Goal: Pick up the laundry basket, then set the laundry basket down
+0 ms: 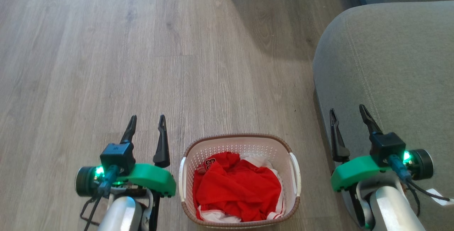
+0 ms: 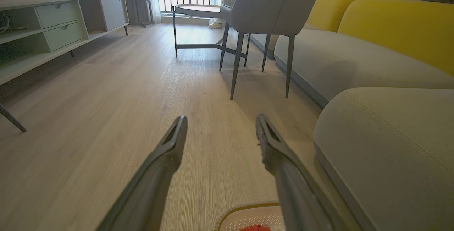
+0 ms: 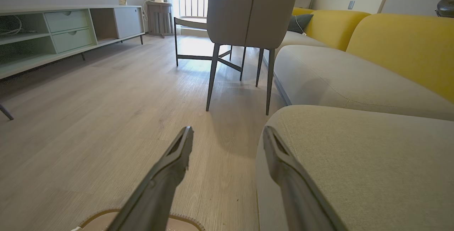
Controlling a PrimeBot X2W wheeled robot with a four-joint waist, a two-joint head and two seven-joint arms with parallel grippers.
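Note:
The laundry basket [image 1: 238, 141], cream-white with perforated walls, a brown rim and white side handles, stands on the wooden floor at the bottom centre of the head view, holding red and white clothes. Its rim also peeks in at the bottom of the left wrist view as the basket [image 2: 248, 209] and at the bottom of the right wrist view as the basket [image 3: 184, 221]. My left gripper [image 1: 147, 124] hovers open just left of the basket, apart from it. On the basket's other side my right gripper [image 1: 348, 113] is open, over the sofa's edge. Both grippers hold nothing.
A grey sofa cushion [image 1: 386, 75] fills the right side, close to the basket. A grey chair [image 2: 269, 7] on thin dark legs and a low table [image 2: 198, 11] stand ahead. A long pale cabinet [image 2: 42, 28] runs along the left wall. Open wooden floor [image 1: 124, 53] lies ahead and left.

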